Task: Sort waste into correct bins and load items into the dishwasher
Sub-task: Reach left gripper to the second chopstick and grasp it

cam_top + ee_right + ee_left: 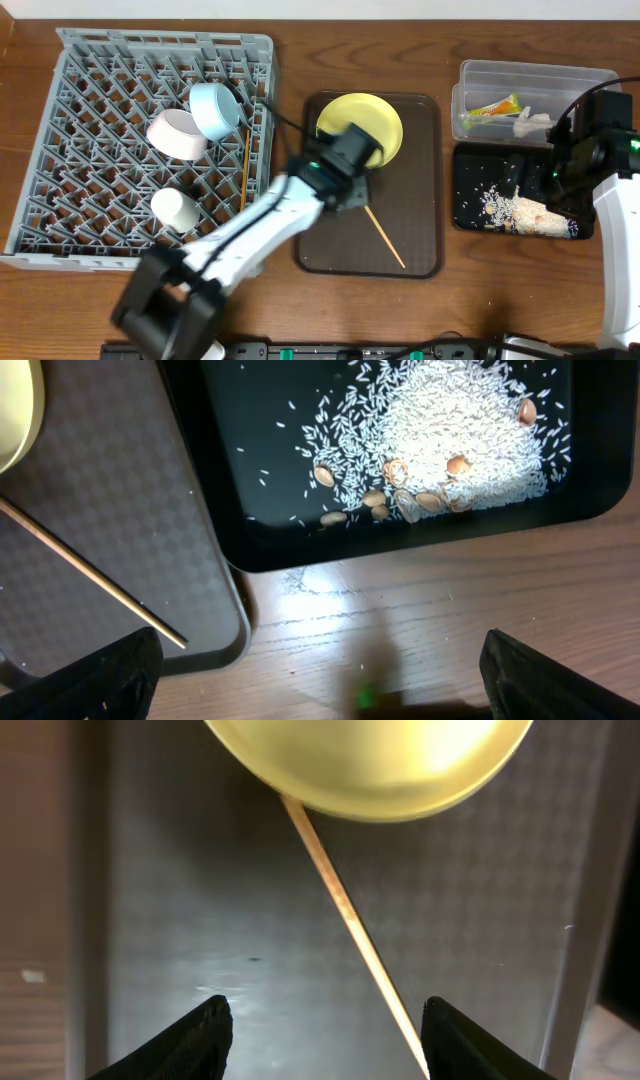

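my left arm [270,215] is blurred overhead and covers part of the yellow plate [390,130]. left wrist view crops the plate's top; chopstick [345,915] end hidden under it.

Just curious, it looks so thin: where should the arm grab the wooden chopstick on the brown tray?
Probably mid-shaft on the thin wooden chopstick, from straight above, pinching across its width. It lies flat on the dark brown tray, with one end at the round yellow plate.
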